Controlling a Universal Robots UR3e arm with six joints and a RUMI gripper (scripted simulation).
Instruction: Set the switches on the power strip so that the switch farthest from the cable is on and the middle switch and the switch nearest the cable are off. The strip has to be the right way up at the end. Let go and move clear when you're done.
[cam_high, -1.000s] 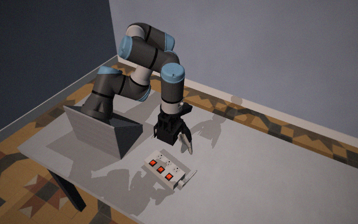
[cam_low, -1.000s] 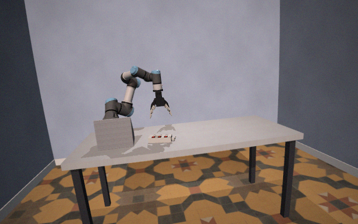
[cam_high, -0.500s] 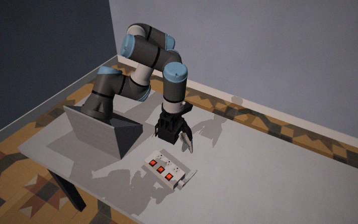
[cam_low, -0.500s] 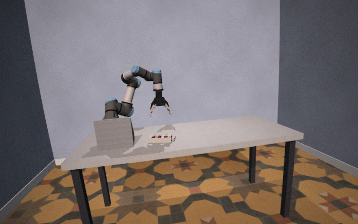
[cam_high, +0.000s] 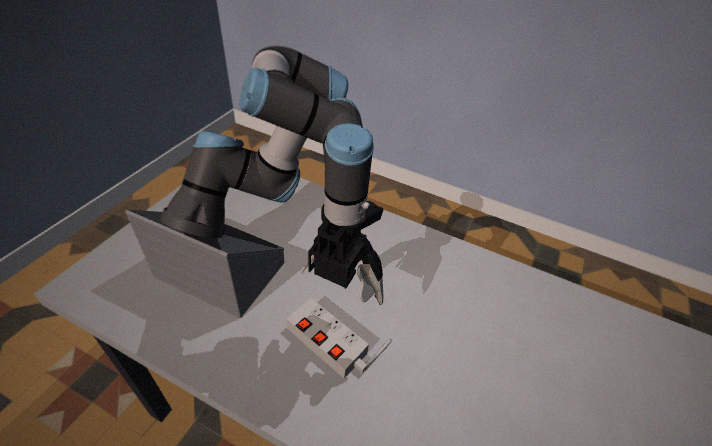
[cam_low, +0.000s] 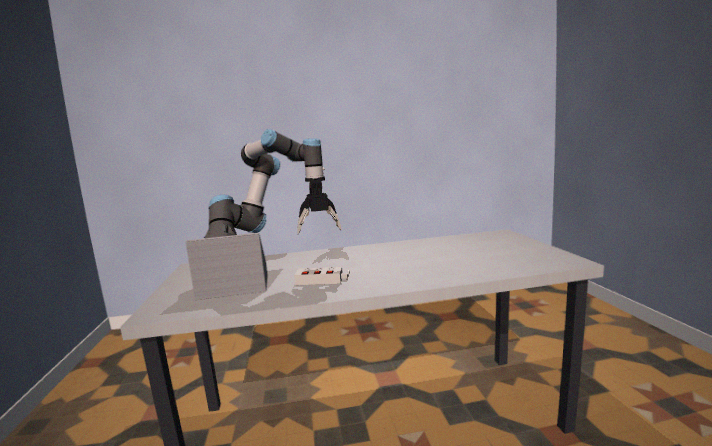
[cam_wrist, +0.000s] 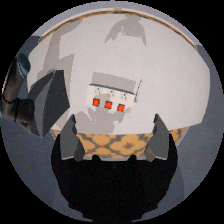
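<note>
The white power strip (cam_high: 351, 333) (cam_low: 317, 278) (cam_wrist: 111, 83) lies flat on the grey table (cam_high: 525, 341) (cam_low: 446, 262), switches facing up. Its three rocker switches (cam_high: 318, 337) (cam_wrist: 107, 104) all show red alike. The short cable stub (cam_high: 377, 353) (cam_wrist: 138, 90) sticks out at the end away from the arm's base. My gripper (cam_high: 346, 286) (cam_low: 318, 229) (cam_wrist: 114, 114) is open and empty. It hangs well above the table, a little behind the strip, and points down.
The arm stands on a grey wedge-shaped block (cam_high: 183, 262) (cam_low: 225, 265) at the table's left end, close beside the strip. The table's front edge runs just past the strip in the wrist view, with patterned floor (cam_wrist: 110, 145) below.
</note>
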